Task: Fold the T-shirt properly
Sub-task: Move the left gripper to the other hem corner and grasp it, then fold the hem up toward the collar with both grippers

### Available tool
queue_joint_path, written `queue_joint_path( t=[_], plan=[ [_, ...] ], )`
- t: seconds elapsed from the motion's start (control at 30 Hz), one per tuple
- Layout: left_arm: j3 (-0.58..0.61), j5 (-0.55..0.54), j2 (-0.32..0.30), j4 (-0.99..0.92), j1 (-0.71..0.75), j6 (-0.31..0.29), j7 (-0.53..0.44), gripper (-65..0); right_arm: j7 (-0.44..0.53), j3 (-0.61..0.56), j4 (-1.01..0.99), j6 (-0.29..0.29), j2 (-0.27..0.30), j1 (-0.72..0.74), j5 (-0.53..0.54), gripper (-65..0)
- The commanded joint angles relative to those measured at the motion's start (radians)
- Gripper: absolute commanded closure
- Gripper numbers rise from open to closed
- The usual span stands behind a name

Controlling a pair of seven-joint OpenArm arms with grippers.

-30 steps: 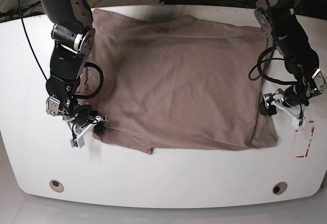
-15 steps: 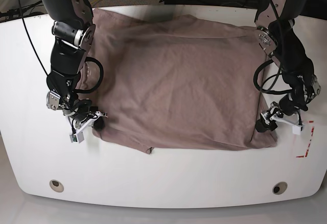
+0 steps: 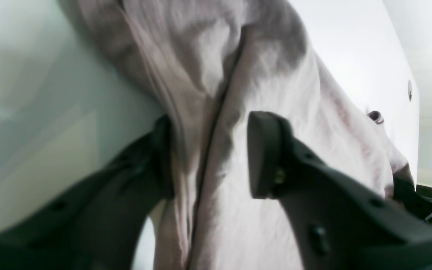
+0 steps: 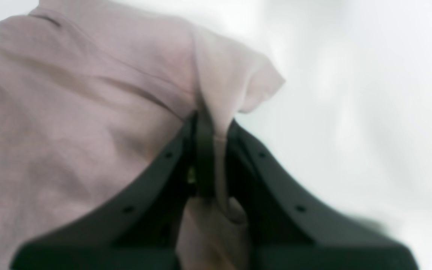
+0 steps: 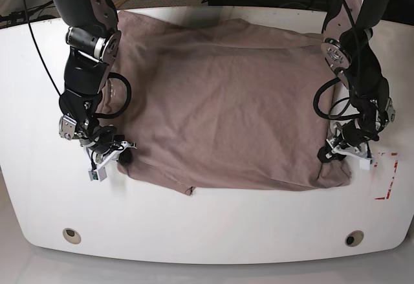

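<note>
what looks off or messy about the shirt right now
The T-shirt lies spread on the white table, and its far edge lies inside the table's back rim. A small flap pokes out from the near hem, and the near corner beside the left end effector is bunched.

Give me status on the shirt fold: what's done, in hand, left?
Done: the T-shirt lies spread on the white table, and the right tool is shut on a pinch of cloth at one near corner.
In hand: the left tool straddles a ridge of fabric at the other near corner, with a gap still at one pad.
Left: no fold shows yet, so all the folding remains.
</note>
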Motion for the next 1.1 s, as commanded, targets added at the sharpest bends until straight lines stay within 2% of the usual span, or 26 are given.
queue_joint_path(
  t=[0.0, 0.13, 0.2, 0.33, 0.43, 0.53, 0.7, 0.9, 1.0, 1.07],
  plan=[
    [0.002, 0.018, -0.01, 0.01, -0.02, 0.053, 0.02, -16.4, -0.005, 0.0, 0.015, 0.002, 0.011, 0.025, 0.003, 0.0],
    [0.008, 0.018, -0.012, 0.012, -0.02, 0.1, 0.02, -3.5, -0.005, 0.0, 0.015, 0.002, 0.011, 0.025, 0.003, 0.0],
    [0.011, 0.019, -0.013, 0.013, -0.02, 0.102, 0.02, -0.3, -0.005, 0.0, 0.015, 0.002, 0.011, 0.025, 0.003, 0.0],
    [0.011, 0.024, -0.012, 0.082, -0.012, 0.105, 0.029, -1.0, -0.005, 0.0, 0.017, 0.002, 0.011, 0.025, 0.003, 0.0],
    [0.011, 0.025, -0.012, 0.164, -0.009, 0.105, 0.084, -1.0, -0.012, 0.0, 0.02, 0.002, 0.011, 0.025, 0.006, 0.0],
    [0.012, 0.024, -0.009, 0.256, 0.025, 0.103, 0.158, -1.0, -0.043, 0.0, 0.035, 0.004, 0.016, 0.026, 0.009, 0.0],
    [0.055, 0.019, -0.01, 0.449, 0.101, 0.102, 0.278, -1.0, -0.118, 0.0, 0.18, 0.004, 0.011, -0.006, 0.009, 0.0],
    [0.071, 0.018, -0.012, 0.67, 0.235, 0.1, 0.361, -1.3, -0.217, 0.0, 0.319, 0.006, 0.01, -0.06, 0.009, 0.0],
    [0.072, 0.018, -0.015, 0.742, 0.301, 0.076, 0.361, -2.1, -0.232, 0.0, 0.362, 0.018, 0.01, -0.089, 0.009, 0.0],
    [0.072, 0.018, -0.032, 0.759, 0.329, 0.042, 0.364, -6.4, -0.232, 0.0, 0.379, 0.05, 0.001, -0.107, 0.009, 0.0]
  ],
)
